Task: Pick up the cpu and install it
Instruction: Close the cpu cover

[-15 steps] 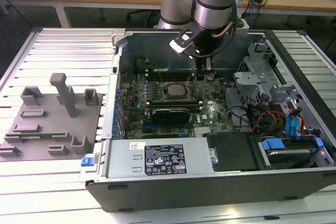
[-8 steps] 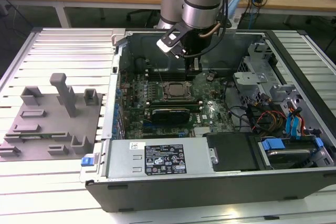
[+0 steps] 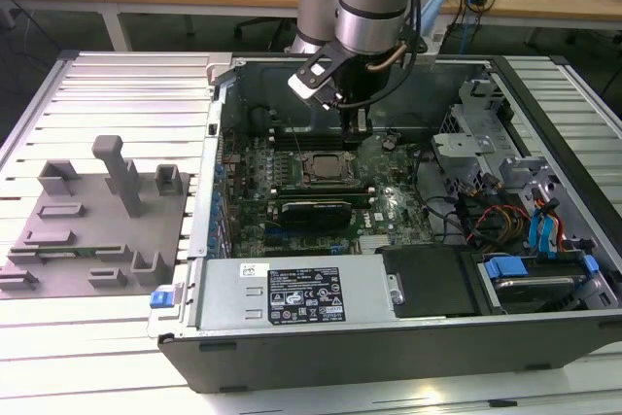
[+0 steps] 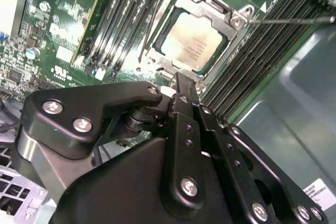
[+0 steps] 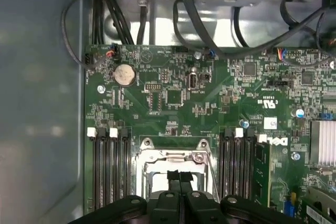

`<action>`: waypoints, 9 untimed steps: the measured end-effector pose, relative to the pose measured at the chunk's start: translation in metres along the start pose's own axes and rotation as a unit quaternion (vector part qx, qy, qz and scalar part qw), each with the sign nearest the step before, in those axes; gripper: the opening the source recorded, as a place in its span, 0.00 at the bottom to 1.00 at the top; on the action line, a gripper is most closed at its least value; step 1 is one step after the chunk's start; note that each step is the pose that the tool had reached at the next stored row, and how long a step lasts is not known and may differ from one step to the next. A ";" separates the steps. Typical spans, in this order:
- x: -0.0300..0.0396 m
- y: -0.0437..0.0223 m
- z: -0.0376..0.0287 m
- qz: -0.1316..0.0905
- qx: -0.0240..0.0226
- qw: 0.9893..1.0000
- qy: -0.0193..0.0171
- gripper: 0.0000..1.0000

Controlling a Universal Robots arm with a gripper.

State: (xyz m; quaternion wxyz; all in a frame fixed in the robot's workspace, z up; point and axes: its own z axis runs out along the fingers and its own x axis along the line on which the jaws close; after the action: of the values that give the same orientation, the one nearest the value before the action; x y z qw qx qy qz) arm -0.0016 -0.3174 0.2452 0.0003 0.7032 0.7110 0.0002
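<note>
I see the cpu [image 4: 197, 43] lying flat in the socket [image 3: 321, 168] on the motherboard [image 5: 173, 98], pale top facing up, with the socket's metal frame around it. My gripper [image 4: 184, 83] hangs over the socket's edge with its two fingers pressed together and nothing between them. The cpu sits just past the fingertips and below them, and I cannot tell whether the tips touch the frame. In the exterior view the gripper stands slightly to the exterior view's right of the socket and behind it. The cpu is square, so it has no long axis, and its sides run parallel to the memory slots [image 5: 107, 161].

My count:
- one cpu
- one socket
- one gripper
- two banks of memory slots, one on each side of the socket
- one grey fixture plate [image 3: 92, 230] on the bench [image 3: 107, 337], well away from the socket, outside the computer case [image 3: 389, 347]
</note>
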 end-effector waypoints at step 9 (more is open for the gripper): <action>-0.0019 -0.0126 0.0048 -0.024 0.000 1.000 0.000 0.11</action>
State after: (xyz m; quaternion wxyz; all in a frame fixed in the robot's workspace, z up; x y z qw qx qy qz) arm -0.0141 -0.3195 0.2404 0.0005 0.6860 0.7276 0.0000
